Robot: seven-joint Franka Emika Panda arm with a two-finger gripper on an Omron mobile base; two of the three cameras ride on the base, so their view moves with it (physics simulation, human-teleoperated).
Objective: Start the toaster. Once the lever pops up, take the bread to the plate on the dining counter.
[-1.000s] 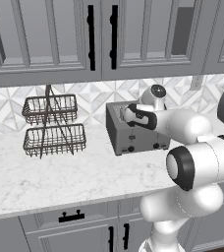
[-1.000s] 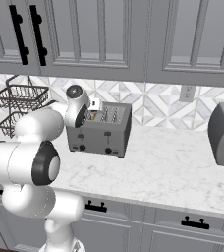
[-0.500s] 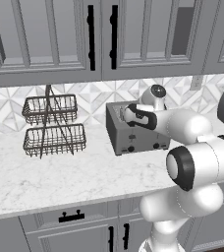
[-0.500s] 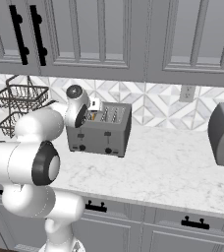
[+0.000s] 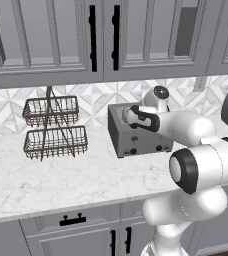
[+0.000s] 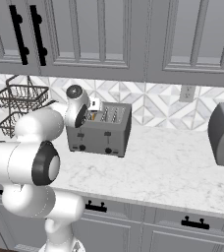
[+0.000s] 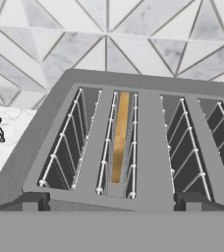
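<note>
no visible change, arm [image 5: 186, 125] unmoved

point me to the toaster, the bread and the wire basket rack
toaster [image 6: 100, 136]: right base view, on its grey front panel above the knobs.
bread [image 7: 119, 135]: hand view, on the tan top edge of the slice standing in a slot.
wire basket rack [image 5: 55, 141]: left base view, on the lower basket's front mesh.

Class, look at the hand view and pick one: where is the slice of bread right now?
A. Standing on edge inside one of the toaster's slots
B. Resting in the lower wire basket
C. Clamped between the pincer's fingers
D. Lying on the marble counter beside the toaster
A: the bread shows as a golden-brown strip standing on edge between the wire guides of a slot in the toaster.
</note>
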